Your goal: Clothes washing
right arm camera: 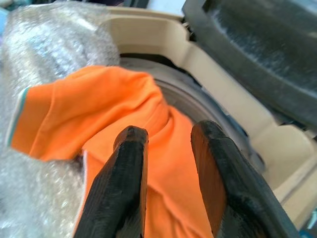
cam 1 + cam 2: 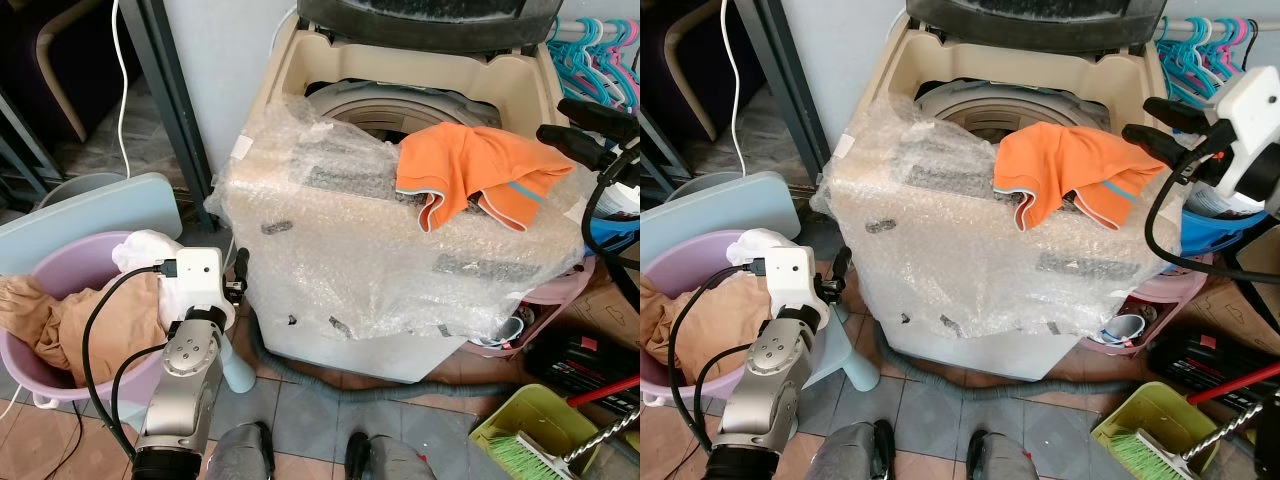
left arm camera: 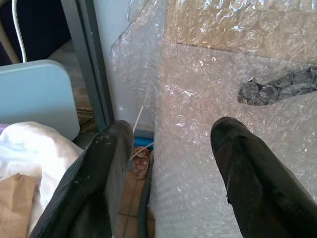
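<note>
A top-loading washing machine (image 2: 400,270), wrapped in bubble wrap, stands with its lid up. An orange shirt (image 2: 470,165) hangs over the front rim, partly inside the drum. My right gripper (image 2: 1138,118) hovers at the shirt's right edge, open, its fingertips (image 1: 131,136) just above the orange cloth and holding nothing. My left gripper (image 2: 240,275) is low beside the machine's left front corner, open and empty, with bubble wrap right before it (image 3: 173,126). A purple basin (image 2: 50,265) at the left holds tan clothing (image 2: 70,320) and a white cloth (image 2: 140,250).
A pale blue stool (image 2: 90,205) and a dark metal post (image 2: 170,100) stand left of the machine. A grey hose (image 2: 300,370) lies on the tiles in front. To the right are hangers (image 2: 590,60), a pink tub (image 2: 560,290) and a green dustpan (image 2: 530,420).
</note>
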Controlling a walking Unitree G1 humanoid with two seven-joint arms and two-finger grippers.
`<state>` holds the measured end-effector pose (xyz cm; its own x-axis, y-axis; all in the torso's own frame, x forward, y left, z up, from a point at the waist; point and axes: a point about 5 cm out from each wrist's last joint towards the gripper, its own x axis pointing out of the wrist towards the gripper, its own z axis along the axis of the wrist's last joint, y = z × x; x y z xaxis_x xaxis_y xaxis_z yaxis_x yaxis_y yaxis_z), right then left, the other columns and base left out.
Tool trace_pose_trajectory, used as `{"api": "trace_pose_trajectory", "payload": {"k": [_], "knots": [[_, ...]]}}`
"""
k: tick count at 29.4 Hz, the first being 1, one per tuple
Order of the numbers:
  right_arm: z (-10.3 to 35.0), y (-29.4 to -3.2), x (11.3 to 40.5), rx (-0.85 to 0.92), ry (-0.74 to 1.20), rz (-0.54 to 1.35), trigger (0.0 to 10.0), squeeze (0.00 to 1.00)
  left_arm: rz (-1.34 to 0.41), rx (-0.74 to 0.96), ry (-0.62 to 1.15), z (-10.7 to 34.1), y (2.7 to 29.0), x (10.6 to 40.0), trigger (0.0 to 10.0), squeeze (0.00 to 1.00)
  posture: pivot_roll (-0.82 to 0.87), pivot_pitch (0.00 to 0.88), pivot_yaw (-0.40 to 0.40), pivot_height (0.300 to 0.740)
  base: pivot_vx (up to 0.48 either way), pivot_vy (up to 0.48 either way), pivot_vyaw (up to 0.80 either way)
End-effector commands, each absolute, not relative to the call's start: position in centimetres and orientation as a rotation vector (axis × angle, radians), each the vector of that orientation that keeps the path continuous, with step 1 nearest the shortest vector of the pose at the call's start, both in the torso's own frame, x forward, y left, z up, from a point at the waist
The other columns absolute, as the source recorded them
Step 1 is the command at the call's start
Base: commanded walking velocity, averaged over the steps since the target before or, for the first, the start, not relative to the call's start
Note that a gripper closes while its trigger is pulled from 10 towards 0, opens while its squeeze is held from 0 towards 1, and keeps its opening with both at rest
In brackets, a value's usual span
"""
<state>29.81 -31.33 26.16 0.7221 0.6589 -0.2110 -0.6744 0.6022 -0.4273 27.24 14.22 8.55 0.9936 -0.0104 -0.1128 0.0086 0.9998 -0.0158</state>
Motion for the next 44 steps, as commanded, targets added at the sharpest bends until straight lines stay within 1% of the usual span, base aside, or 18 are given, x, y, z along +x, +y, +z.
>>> {"api": "trace_pose_trajectory", "payload": {"k": [1, 3, 4, 7, 8, 9, 11, 12, 13, 15, 17, 19, 23, 35, 38, 39, 42, 44], "knots": [[25.2, -31.1, 29.0, -0.503, 0.142, 0.895, 10.0, 0.00, -0.012, -0.015, 0.127, 8.2, 14.3, 27.2, 10.0, 0.00, -0.02, 0.106, -0.004, 0.740, 0.000, 0.000, 0.00], [22.9, -30.7, 28.4, -0.491, 0.258, 0.968, 10.0, 0.00, -0.011, -0.016, 0.127, 8.2, 14.3, 27.2, 10.0, 0.00, -0.01, 0.106, -0.008, 0.740, 0.000, 0.000, 0.00], [21.0, -30.2, 28.1, -0.498, 0.337, 1.023, 10.0, 0.00, -0.008, -0.016, 0.126, 8.2, 14.3, 27.2, 10.0, 0.00, 0.00, 0.104, -0.009, 0.740, 0.000, 0.000, 0.00], [18.9, -29.3, 28.4, -0.503, 0.386, 1.048, 10.0, 0.00, -0.005, -0.013, 0.125, 8.2, 14.4, 27.1, 10.0, 0.00, 0.01, 0.103, -0.008, 0.740, 0.000, 0.000, 0.00], [18.8, -29.1, 28.8, -0.513, 0.371, 1.033, 10.0, 0.00, -0.004, -0.012, 0.125, 8.2, 14.5, 27.1, 10.0, 0.00, 0.01, 0.102, -0.008, 0.740, 0.000, 0.000, 0.00], [18.7, -28.3, 30.1, -0.523, 0.313, 0.968, 10.0, 0.00, 0.000, -0.007, 0.124, 8.2, 14.7, 27.1, 10.0, 0.00, 0.02, 0.100, -0.009, 0.740, 0.000, 0.000, 0.00], [19.2, -27.5, 31.5, -0.590, 0.219, 0.891, 10.0, 0.00, 0.003, -0.005, 0.122, 8.3, 14.8, 27.1, 10.0, 0.00, 0.02, 0.099, -0.009, 0.740, 0.000, 0.000, 0.00], [19.6, -27.0, 32.5, -0.586, 0.175, 0.818, 10.0, 0.00, 0.008, -0.002, 0.121, 8.3, 14.9, 27.1, 10.0, 0.00, 0.02, 0.098, -0.011, 0.740, 0.000, 0.000, 0.00], [20.0, -26.7, 33.0, -0.578, 0.142, 0.798, 10.0, 0.00, 0.009, -0.002, 0.120, 8.3, 15.0, 27.2, 10.0, 0.00, 0.03, 0.095, -0.013, 0.740, 0.000, 0.000, 0.00], [22.0, -25.3, 34.1, -0.516, -0.015, 0.749, 10.0, 0.00, 0.011, -0.002, 0.118, 8.4, 15.0, 27.2, 10.0, 0.00, 0.03, 0.094, -0.013, 0.740, 0.000, 0.000, 0.00], [22.2, -25.1, 34.2, -0.510, -0.028, 0.745, 10.0, 0.00, 0.012, -0.002, 0.118, 8.4, 15.0, 27.2, 10.0, 0.00, 0.03, 0.094, -0.013, 0.740, 0.000, 0.000, 0.00], [23.6, -24.7, 34.9, -0.514, -0.124, 0.678, 10.0, 0.00, 0.012, -0.003, 0.116, 8.4, 14.9, 27.1, 10.0, 0.00, 0.03, 0.094, -0.012, 0.740, 0.000, 0.000, 0.00], [24.8, -24.2, 35.2, -0.480, -0.200, 0.678, 10.0, 0.00, 0.009, -0.002, 0.117, 8.4, 14.8, 27.1, 10.0, 0.00, 0.03, 0.095, -0.010, 0.740, 0.000, 0.000, 0.00], [24.3, -23.7, 35.1, -0.496, -0.193, 0.671, 10.0, 0.00, 0.001, -0.006, 0.115, 8.4, 14.5, 27.2, 10.0, 0.00, 0.02, 0.096, -0.009, 0.740, 0.000, 0.000, 0.00], [23.4, -23.4, 34.7, -0.475, -0.148, 0.722, 10.0, 0.00, 0.002, -0.006, 0.117, 8.3, 14.6, 27.2, 10.0, 0.00, 0.02, 0.097, -0.010, 0.740, 0.000, 0.000, 0.00], [22.7, -23.3, 34.4, -0.503, -0.116, 0.755, 10.0, 0.00, 0.003, -0.006, 0.117, 8.3, 14.6, 27.2, 10.0, 0.00, 0.02, 0.097, -0.009, 0.740, 0.000, 0.000, 0.00], [22.3, -23.3, 34.4, -0.496, -0.095, 0.753, 10.0, 0.00, 0.003, -0.006, 0.117, 8.3, 14.6, 27.2, 10.0, 0.00, 0.02, 0.097, -0.009, 0.740, 0.000, 0.000, 0.00], [22.8, -23.9, 34.6, -0.496, -0.098, 0.741, 10.0, 0.00, 0.004, -0.005, 0.115, 8.4, 14.7, 27.2, 10.0, 0.00, 0.03, 0.099, -0.007, 0.740, 0.000, 0.000, 0.00]]}}
